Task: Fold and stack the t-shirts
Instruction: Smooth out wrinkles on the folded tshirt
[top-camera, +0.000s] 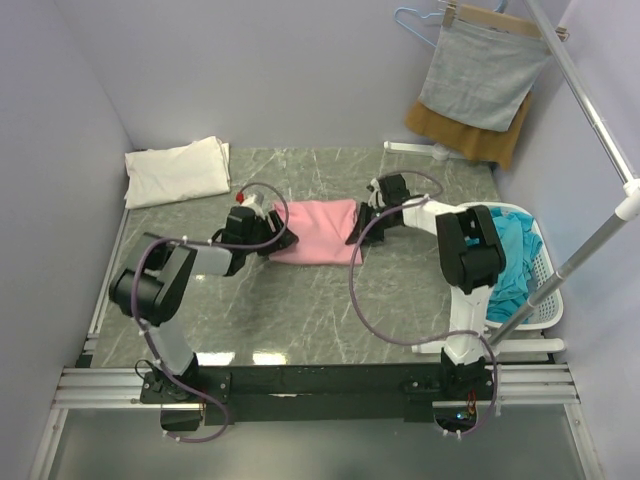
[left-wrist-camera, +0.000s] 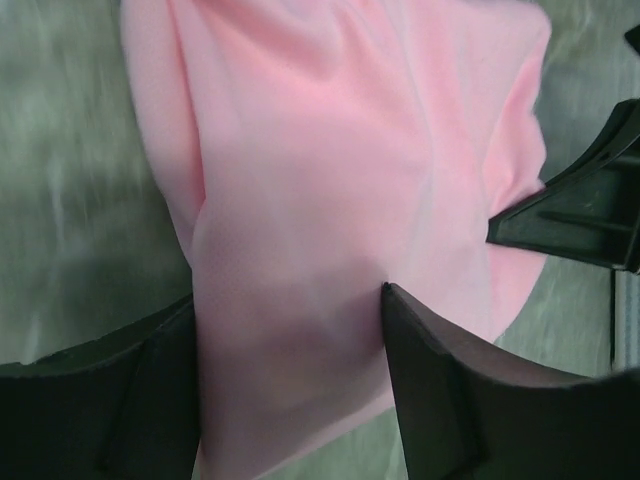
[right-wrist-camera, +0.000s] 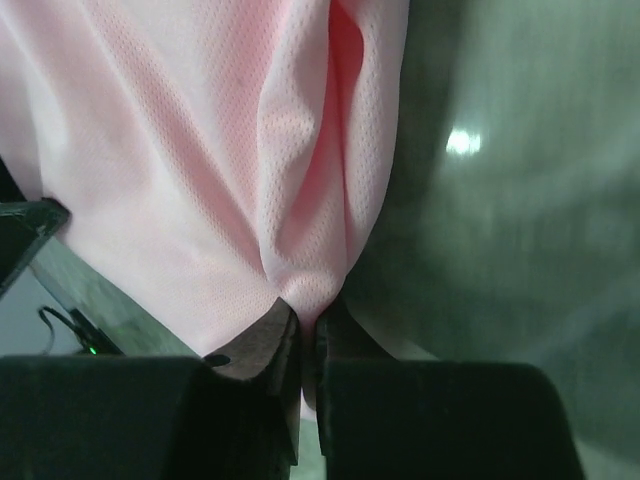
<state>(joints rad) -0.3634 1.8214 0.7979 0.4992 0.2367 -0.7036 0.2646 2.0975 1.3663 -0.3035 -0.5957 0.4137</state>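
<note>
Fold of pink t-shirt (right-wrist-camera: 200, 150) vanishes inside clamped right end effector (right-wrist-camera: 308, 328); table (right-wrist-camera: 520, 200) blurred.

I look onto pale lilac walls (top-camera: 300, 70) enclosing a grey-green marbled table (top-camera: 300, 300). Back right, a grey cloth (top-camera: 482, 75) hangs before a mustard-brown cloth (top-camera: 497, 145), beside a slanted metal pole (top-camera: 590, 110). Glare marks the table's near edge.
</note>
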